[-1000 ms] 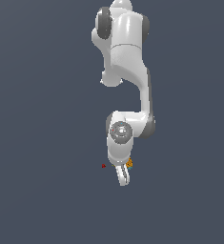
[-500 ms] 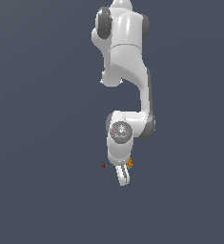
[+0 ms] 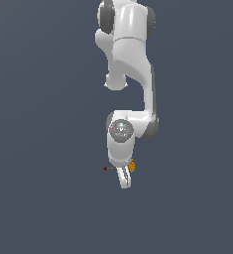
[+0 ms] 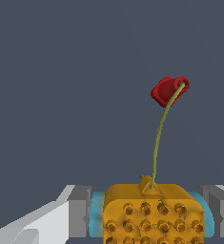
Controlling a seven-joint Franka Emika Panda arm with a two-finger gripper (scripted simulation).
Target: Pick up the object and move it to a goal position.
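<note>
The object, a bumpy orange-yellow block with cyan edges [image 4: 151, 214], sits between my gripper's [image 4: 149, 217] two grey pads [image 4: 80, 212], and its cyan ends touch both pads. In the exterior view the block [image 3: 131, 165] shows as a small orange speck beside the white gripper [image 3: 124, 179], which points down. Another part of the object is a small dark-red speck [image 3: 105, 168] just to the exterior view's left of the gripper. In the wrist view it shows as a red blob [image 4: 169, 89] beyond the block, with a thin olive line running from it to the block.
The white arm [image 3: 130, 59] rises above the gripper in the exterior view. All around is a plain dark grey-blue ground with no other objects in view.
</note>
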